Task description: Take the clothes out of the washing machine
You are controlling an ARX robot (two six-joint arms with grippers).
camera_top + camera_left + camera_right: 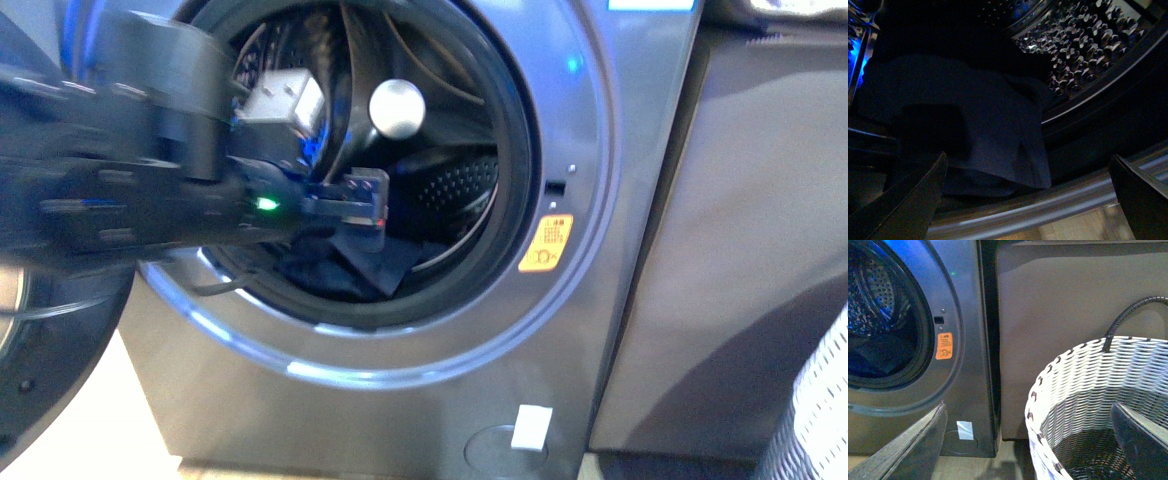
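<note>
Nothing was collected yet: the clothes (993, 135) lay low inside the washing machine (600, 250). My left gripper (360, 205) stood wide and empty at its mouth; my right gripper (1028, 440), likewise, beside it.

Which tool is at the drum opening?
The left tool, open over the navy clothes inside the washing machine; the right tool sits by the white basket.
</note>
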